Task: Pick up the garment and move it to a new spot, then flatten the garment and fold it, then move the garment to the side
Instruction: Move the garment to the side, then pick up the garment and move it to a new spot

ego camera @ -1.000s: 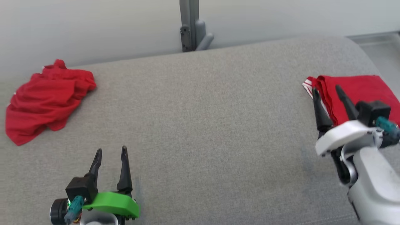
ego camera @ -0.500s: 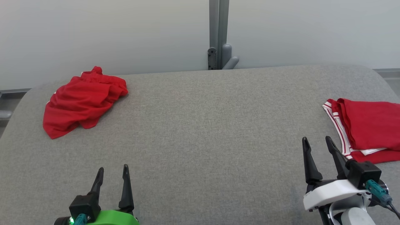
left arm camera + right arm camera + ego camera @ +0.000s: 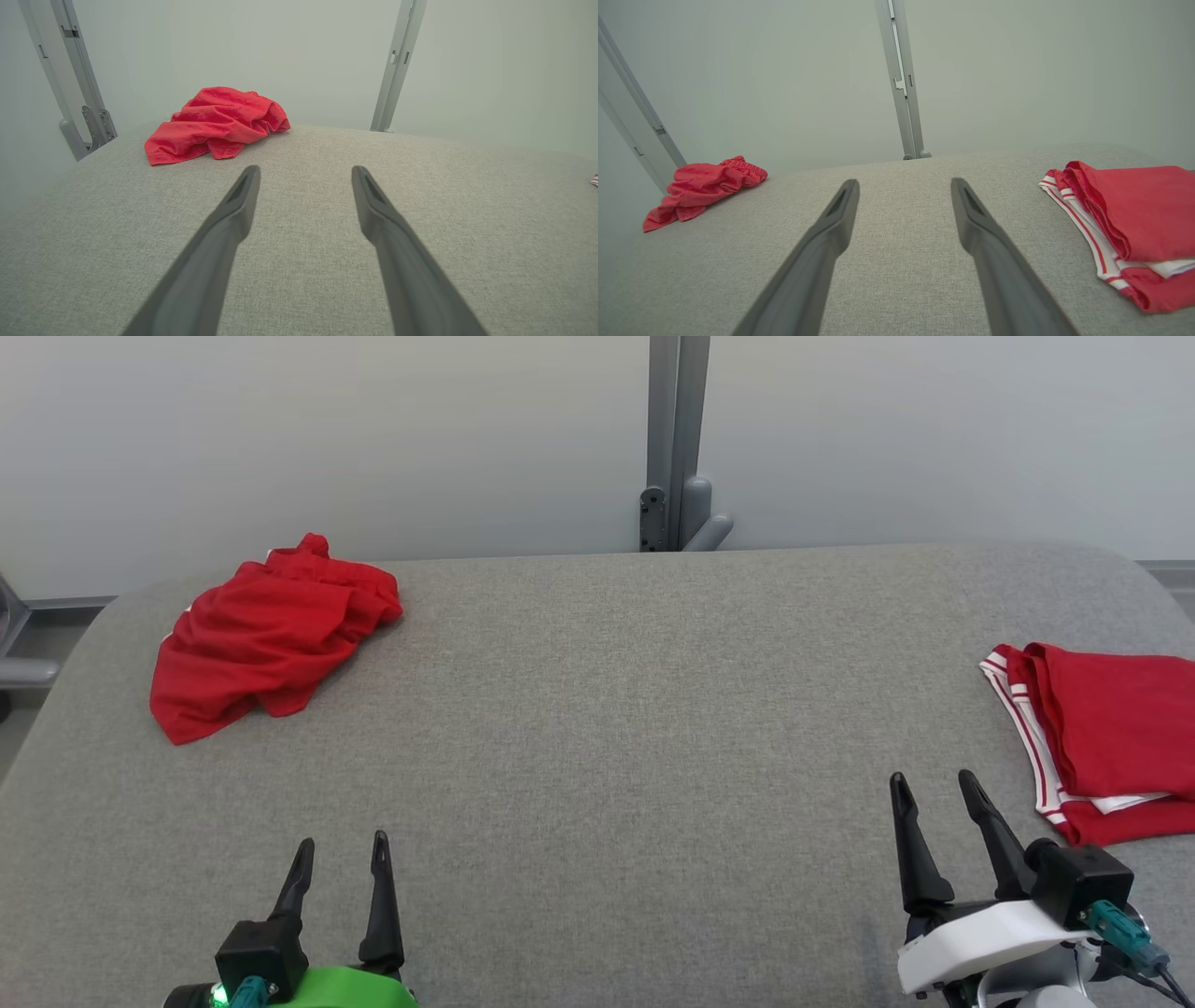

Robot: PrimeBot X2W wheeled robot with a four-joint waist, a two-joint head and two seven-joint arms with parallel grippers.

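Observation:
A crumpled red garment (image 3: 271,635) lies in a heap at the far left of the grey padded table (image 3: 607,709); it also appears ahead and to the left in the left wrist view (image 3: 215,123) and at the far left in the right wrist view (image 3: 703,189). My left gripper (image 3: 342,855) stands open near the front left edge, well short of the heap, with nothing between its fingers. At the front right my right gripper (image 3: 934,786) is open and empty, just left of a folded red garment with white stripes (image 3: 1102,737), also visible in the right wrist view (image 3: 1125,224).
A grey upright post with a bracket (image 3: 677,443) stands behind the table's far edge against a pale wall. Another grey frame post (image 3: 70,79) rises off the table's left end. Bare grey padding (image 3: 607,756) spreads between the two garments.
The head camera has tilted and shifted, so the whole picture moved. My right gripper has drawn back from over the folded garment to the front right, still open. The left gripper has moved a little to the left.

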